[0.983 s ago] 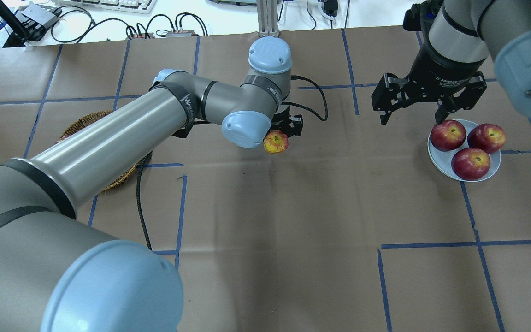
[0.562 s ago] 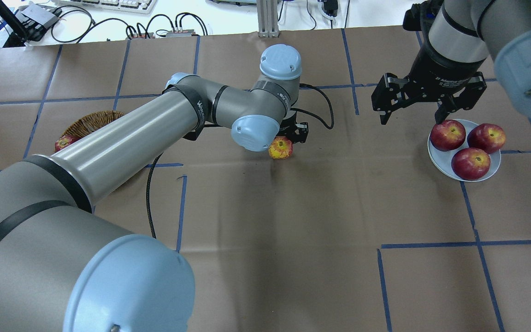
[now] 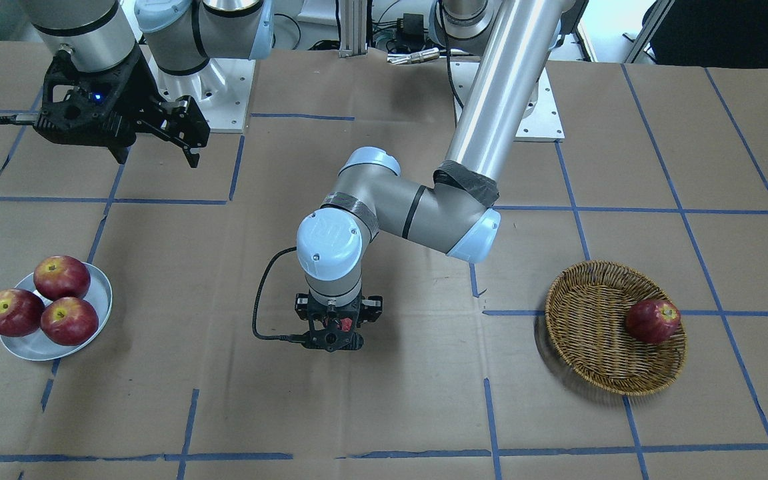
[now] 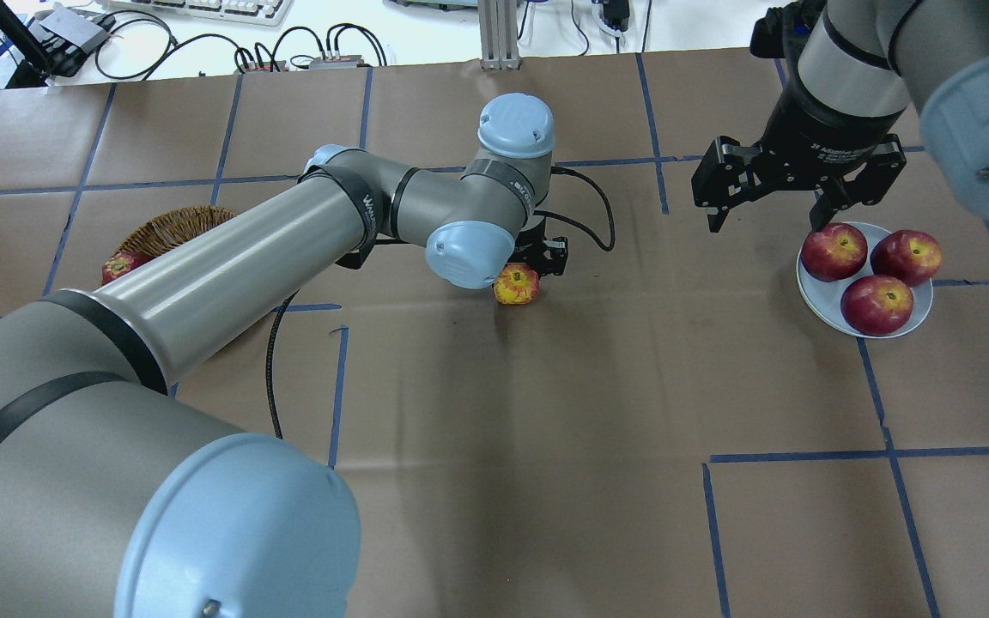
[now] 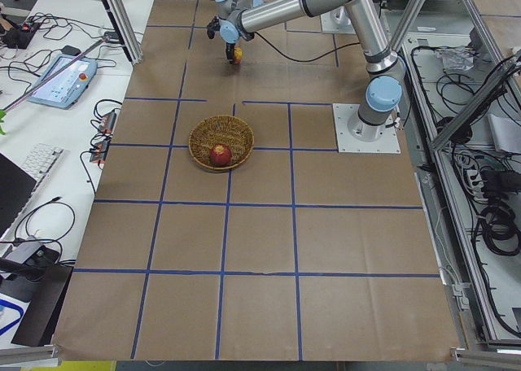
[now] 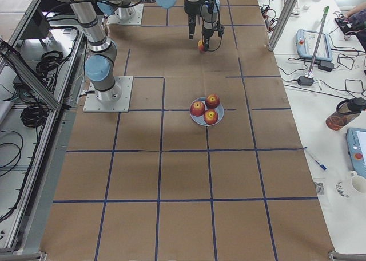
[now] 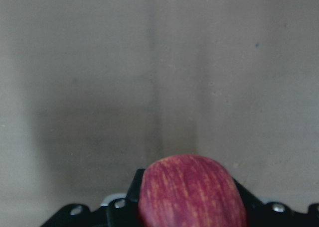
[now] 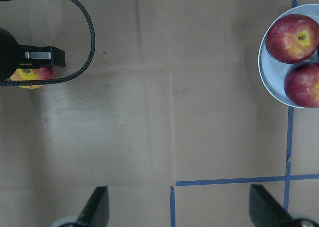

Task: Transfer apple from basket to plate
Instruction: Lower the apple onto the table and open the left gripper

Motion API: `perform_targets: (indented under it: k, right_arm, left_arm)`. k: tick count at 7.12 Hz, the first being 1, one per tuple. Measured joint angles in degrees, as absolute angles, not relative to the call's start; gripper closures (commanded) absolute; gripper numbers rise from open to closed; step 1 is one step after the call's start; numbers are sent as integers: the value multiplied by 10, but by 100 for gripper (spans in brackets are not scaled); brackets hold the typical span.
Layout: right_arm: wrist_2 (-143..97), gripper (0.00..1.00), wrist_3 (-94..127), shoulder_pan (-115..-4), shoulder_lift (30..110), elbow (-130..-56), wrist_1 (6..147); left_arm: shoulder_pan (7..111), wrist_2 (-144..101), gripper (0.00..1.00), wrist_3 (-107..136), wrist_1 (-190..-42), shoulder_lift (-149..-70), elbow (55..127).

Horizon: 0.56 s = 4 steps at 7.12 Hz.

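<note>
My left gripper [image 4: 530,260] is opening around the apple [image 4: 516,286], pinkish-red with a yellow patch, at mid-table between basket and plate. The apple fills the bottom of the left wrist view [image 7: 192,192], low over the brown paper; I cannot tell whether it touches. In the front view the gripper [image 3: 337,328] points straight down. The wicker basket [image 3: 577,347] holds one more red apple [image 3: 653,320]. The grey-blue plate [image 4: 919,316] carries three dark red apples [image 4: 876,304]. My right gripper [image 4: 765,221] is open and empty, hovering just beyond the plate's left edge.
The left arm's black cable [image 4: 270,378] loops over the table near the basket [image 4: 177,225]. Blue tape lines cross the brown paper. Cables and keyboards lie beyond the table's far edge. The plate's rim shows at the right of the right wrist view [image 8: 264,80].
My left gripper with the apple has shifted slightly right and then lower in the overhead view. The right arm has not moved.
</note>
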State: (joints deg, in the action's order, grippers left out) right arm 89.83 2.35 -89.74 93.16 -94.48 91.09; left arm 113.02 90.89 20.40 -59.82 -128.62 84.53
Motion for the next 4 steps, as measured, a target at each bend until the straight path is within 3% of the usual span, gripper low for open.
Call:
perform_targets:
  k: [4]
  right_arm:
    - [897, 0, 24, -897, 931, -945, 912]
  left_arm:
    - [1125, 909, 1, 204, -602, -1280, 843]
